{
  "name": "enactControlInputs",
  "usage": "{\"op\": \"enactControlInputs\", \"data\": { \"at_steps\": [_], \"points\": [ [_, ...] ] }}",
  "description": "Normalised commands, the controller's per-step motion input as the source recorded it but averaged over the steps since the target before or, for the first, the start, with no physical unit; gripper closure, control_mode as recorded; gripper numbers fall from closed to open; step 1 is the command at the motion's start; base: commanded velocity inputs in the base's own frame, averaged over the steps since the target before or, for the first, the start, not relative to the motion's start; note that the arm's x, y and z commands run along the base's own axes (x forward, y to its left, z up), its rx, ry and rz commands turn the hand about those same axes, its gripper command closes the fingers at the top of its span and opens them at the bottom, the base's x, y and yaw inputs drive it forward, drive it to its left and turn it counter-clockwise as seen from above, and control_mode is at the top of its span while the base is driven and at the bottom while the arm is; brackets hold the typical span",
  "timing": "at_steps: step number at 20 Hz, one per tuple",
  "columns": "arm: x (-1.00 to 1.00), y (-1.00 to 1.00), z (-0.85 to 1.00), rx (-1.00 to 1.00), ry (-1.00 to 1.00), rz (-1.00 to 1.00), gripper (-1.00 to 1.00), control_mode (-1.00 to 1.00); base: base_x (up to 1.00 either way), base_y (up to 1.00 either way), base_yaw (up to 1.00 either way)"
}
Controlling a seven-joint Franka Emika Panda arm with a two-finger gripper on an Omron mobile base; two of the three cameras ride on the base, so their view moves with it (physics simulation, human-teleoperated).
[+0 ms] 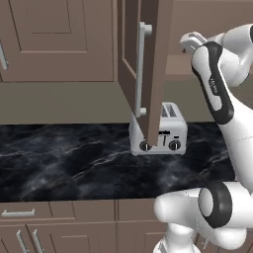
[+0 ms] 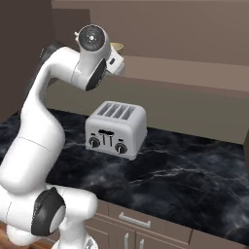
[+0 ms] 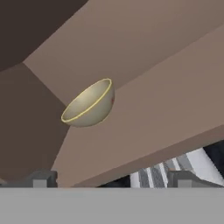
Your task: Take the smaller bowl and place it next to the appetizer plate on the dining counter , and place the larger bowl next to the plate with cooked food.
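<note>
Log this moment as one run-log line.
phase: reaching into open wall cabinet | target: pale cream glossy bowl on shelf, untouched | gripper: open, short of bowl | below: silver four-slot toaster

Glossy, smooth pale cream glaze on the smaller bowl (image 3: 89,104), brighter yellow line along its rim. Matt brown wood-look finish, flat and unpolished, on the cabinet shelf (image 3: 144,122) beneath it and on the open cabinet door (image 1: 150,64). Brushed silver metal on the toaster (image 2: 116,127), satin sheen, black knobs on its front. Polished black marble with thin white veins on the countertop (image 1: 64,165), faintly reflective. Pale metal bar handle (image 1: 142,69) on the door, smooth. Hard glossy white shell with dark matt joints on the arm (image 2: 44,131)
</note>
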Motion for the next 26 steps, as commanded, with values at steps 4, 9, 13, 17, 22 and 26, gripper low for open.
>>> {"op": "enactControlInputs", "data": {
  "at_steps": [4,9,13,17,22,26],
  "points": [
    [0.94,0.0,0.0,0.12,0.0,0.06,-1.0,-1.0,0.0,0.0,0.0],
    [0.9,0.0,0.0,0.09,0.0,0.07,-1.0,-1.0,0.0,0.0,0.0],
    [0.85,0.03,0.0,0.04,0.0,0.04,-1.0,-1.0,0.0,0.0,0.0],
    [0.76,0.11,-0.04,0.0,0.02,0.03,-1.0,-1.0,0.0,0.0,0.0],
    [0.53,0.14,-0.11,0.0,0.05,0.01,-1.0,-1.0,0.0,0.0,0.0],
    [0.44,0.19,-0.22,0.0,0.11,0.0,-1.0,-1.0,0.0,0.0,0.0]
  ]
}}
